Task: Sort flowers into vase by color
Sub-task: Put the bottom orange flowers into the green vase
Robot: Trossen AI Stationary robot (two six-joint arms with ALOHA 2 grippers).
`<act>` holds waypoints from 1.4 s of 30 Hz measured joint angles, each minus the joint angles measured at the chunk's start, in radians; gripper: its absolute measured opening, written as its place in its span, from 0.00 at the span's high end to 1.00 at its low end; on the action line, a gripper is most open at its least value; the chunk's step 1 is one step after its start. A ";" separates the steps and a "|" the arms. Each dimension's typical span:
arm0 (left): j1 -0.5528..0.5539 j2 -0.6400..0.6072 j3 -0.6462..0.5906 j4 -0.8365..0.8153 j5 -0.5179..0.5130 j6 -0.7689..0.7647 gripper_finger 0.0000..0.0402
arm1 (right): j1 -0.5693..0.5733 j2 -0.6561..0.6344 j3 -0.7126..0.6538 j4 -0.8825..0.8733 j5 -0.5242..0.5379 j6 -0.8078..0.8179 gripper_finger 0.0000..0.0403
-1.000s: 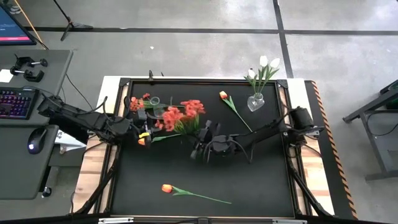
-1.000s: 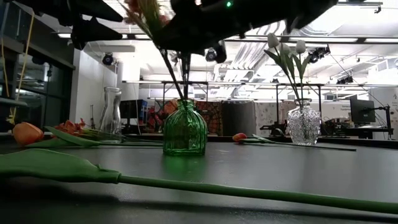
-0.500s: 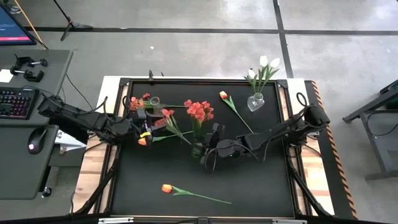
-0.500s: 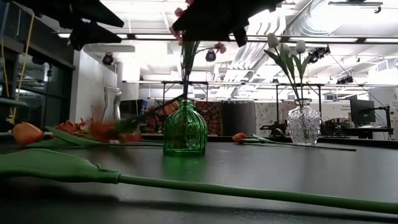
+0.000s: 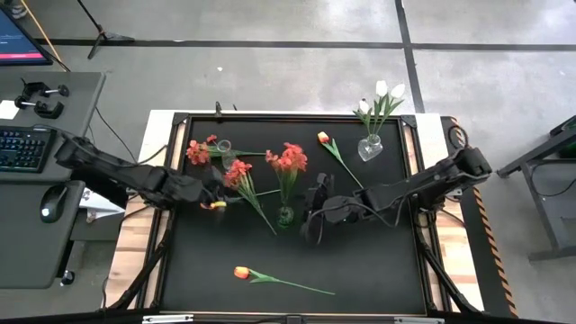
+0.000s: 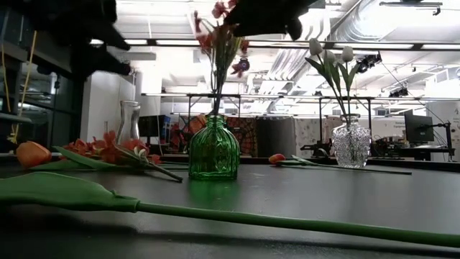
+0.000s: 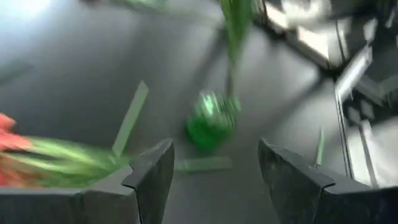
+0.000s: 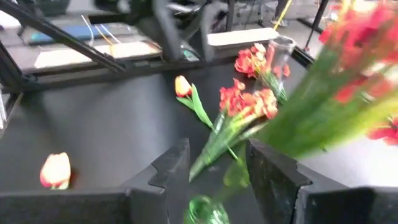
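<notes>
Both grippers' fingers point(image 7: 152, 177) apart

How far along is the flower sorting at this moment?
Done: white tulips stand in the clear vase, and one red-orange spray stands in the green vase. In hand: nothing; the right gripper is beside the green vase, jaws open, and the left gripper is open near a loose red spray. Left: that spray, another by the empty glass vase, and the orange tulips.

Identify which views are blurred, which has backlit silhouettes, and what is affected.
Left wrist view: green vase smeared by motion. Right wrist view: red blossoms nearest the lens blurred. Low view: bright ceiling lights silhouette the arms; the nearest tulip stem is soft.
</notes>
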 joint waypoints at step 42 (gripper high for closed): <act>0.211 0.693 0.121 0.069 0.243 -1.052 0.51 | 0.031 -0.122 0.000 -0.297 -0.010 0.234 0.64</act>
